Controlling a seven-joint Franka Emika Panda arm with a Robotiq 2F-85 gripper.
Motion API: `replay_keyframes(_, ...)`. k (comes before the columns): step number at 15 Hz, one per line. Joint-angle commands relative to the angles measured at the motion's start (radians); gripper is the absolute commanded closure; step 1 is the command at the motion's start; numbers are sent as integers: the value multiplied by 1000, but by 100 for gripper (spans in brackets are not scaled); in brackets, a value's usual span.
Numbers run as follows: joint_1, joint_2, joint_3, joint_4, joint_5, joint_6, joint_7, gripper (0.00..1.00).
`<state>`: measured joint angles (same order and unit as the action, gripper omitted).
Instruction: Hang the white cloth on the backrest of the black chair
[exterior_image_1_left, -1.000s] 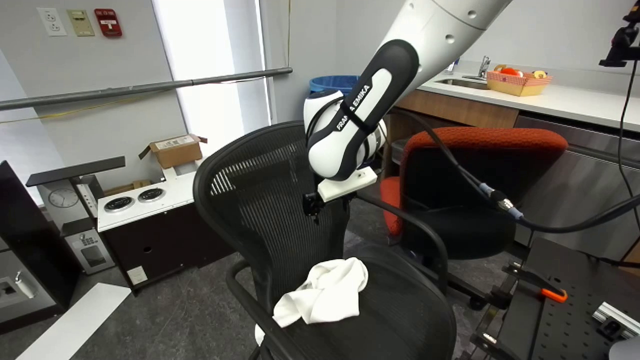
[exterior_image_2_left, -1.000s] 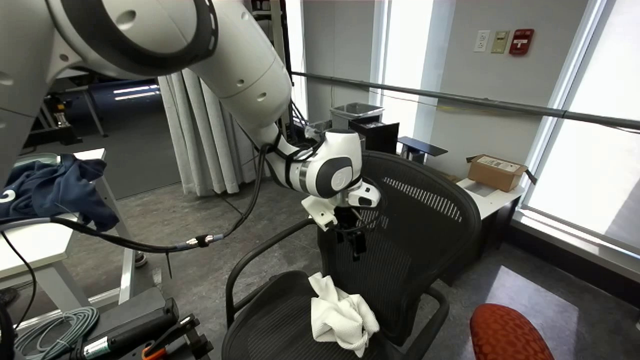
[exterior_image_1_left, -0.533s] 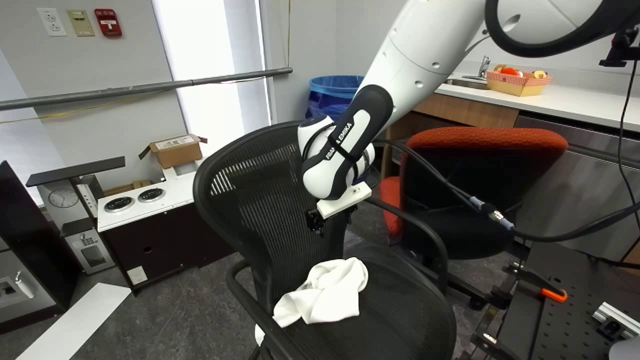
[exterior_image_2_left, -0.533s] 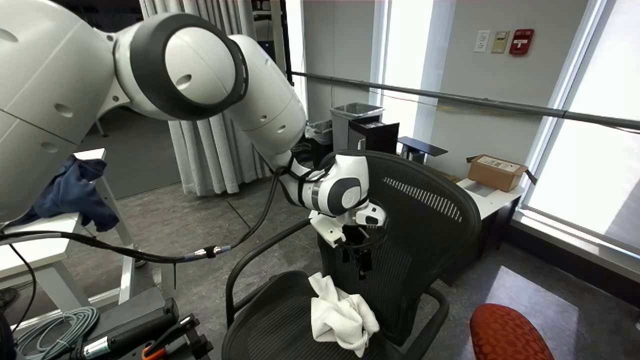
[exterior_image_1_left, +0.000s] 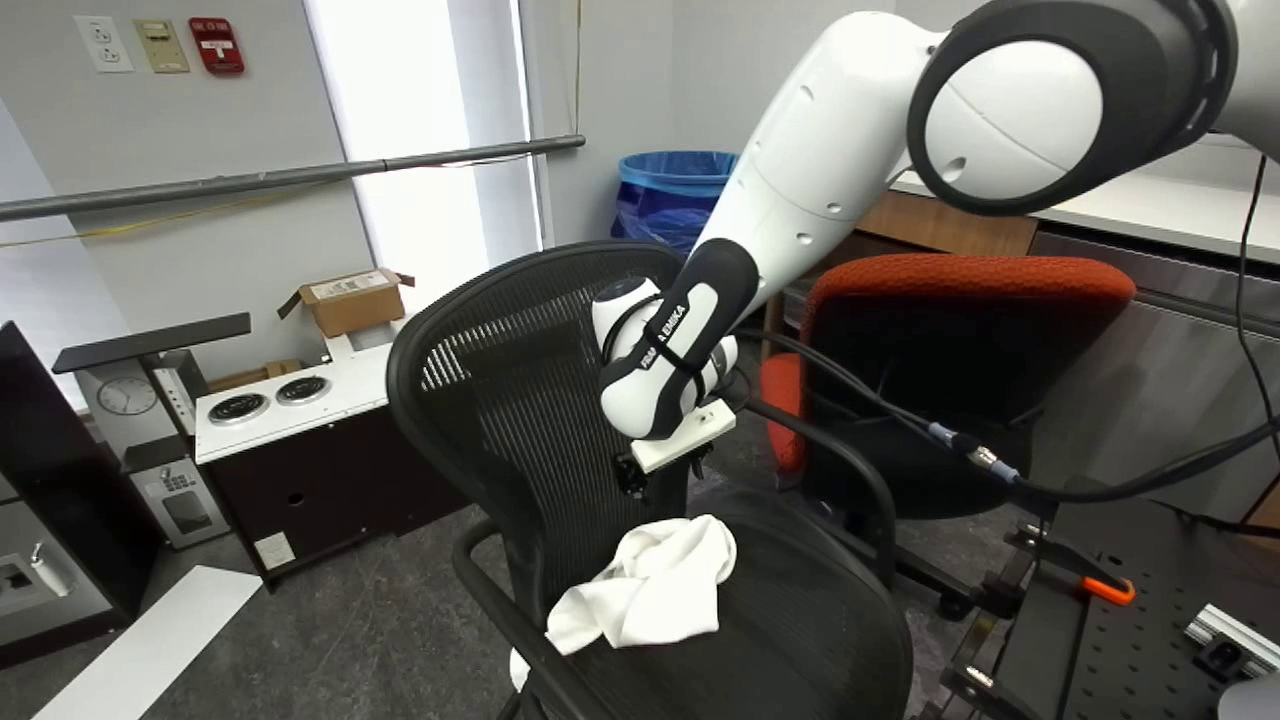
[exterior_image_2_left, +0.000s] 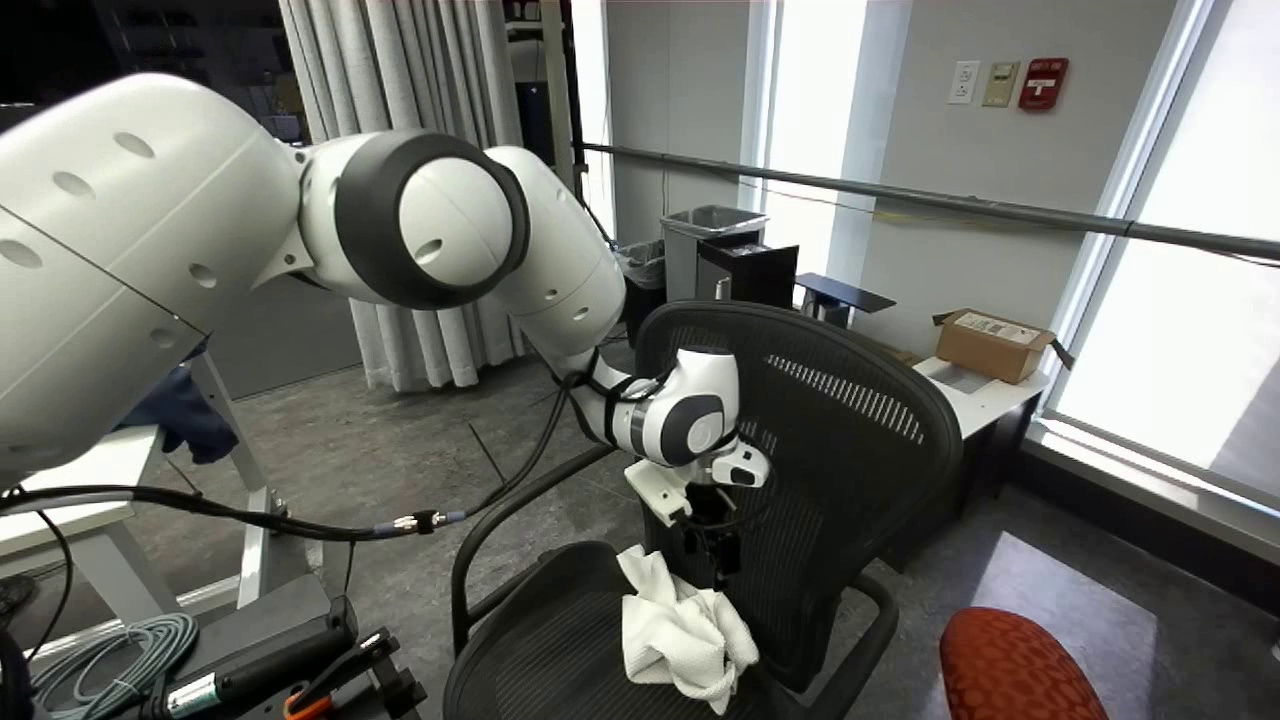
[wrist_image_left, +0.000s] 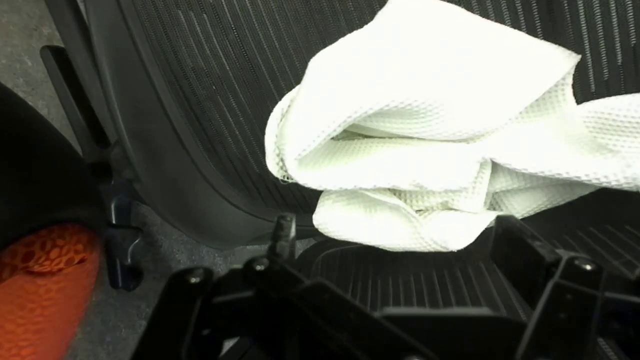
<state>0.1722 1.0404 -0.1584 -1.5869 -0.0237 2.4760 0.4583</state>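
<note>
Hovering over the seat of the black chair, the robot hand gapes wide; the white cloth lies bunched on that seat near the backrest.

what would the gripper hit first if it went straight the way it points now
Probably the white cloth lying on the chair seat. The gripper has its jaws apart, and both exterior views show it pointing down towards the cloth. Depth is unclear, so a jaw could brush the backrest first.
</note>
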Motion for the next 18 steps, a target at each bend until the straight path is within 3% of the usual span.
replay_keyframes(1,-12,97,7,103,32,-16,22,0)
replay_keyframes(8,6,229,3,230,64,-26,71,0)
replay_keyframes(10,4,193,3,168,57,-3,46,0)
replay_keyframes(18,3,214,0,198,58,-7,59,0)
